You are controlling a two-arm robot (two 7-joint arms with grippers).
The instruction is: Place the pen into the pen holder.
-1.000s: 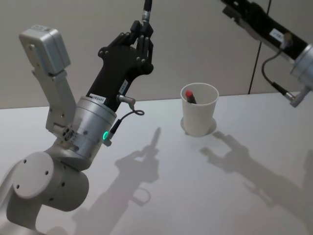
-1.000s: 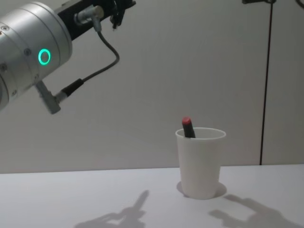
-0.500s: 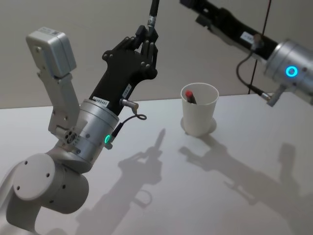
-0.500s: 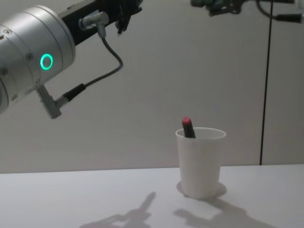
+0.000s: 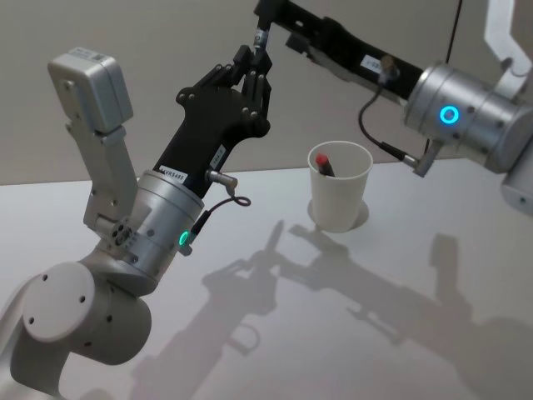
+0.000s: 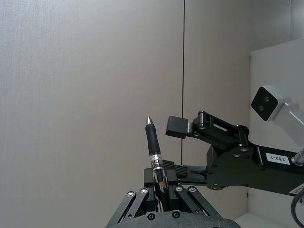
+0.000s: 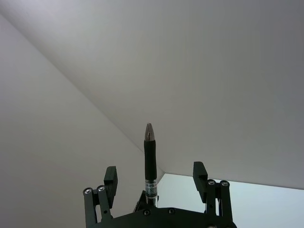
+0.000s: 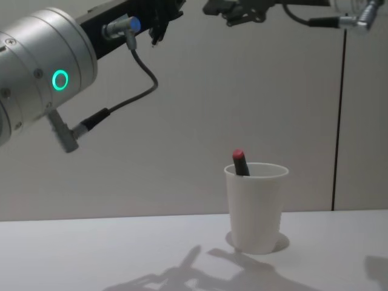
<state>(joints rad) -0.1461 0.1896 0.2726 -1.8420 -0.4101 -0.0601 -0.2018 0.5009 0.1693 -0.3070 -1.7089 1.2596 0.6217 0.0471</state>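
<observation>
My left gripper [image 5: 253, 70] is raised high above the table and shut on a black pen [image 5: 260, 42] that points upward with its silver tip free. In the left wrist view the pen [image 6: 153, 145] stands up out of the closed fingers [image 6: 164, 183]. My right gripper [image 5: 271, 23] reaches in from the right, open, with one finger on each side of the pen [image 7: 149, 159]. The pen holder, a white paper cup [image 5: 340, 196] [image 8: 256, 206], stands on the table below and to the right. A red-capped pen [image 8: 239, 162] leans inside it.
The white tabletop [image 5: 400, 333] carries the arms' shadows around the cup. A plain wall [image 8: 182, 151] with a dark vertical seam [image 8: 337, 121] rises behind the table. My left arm's bulky joints [image 5: 92, 317] fill the near left.
My right arm has swung in from the right, and its open fingers now flank the pen's upper part. My left gripper holds the pen almost where it was.
</observation>
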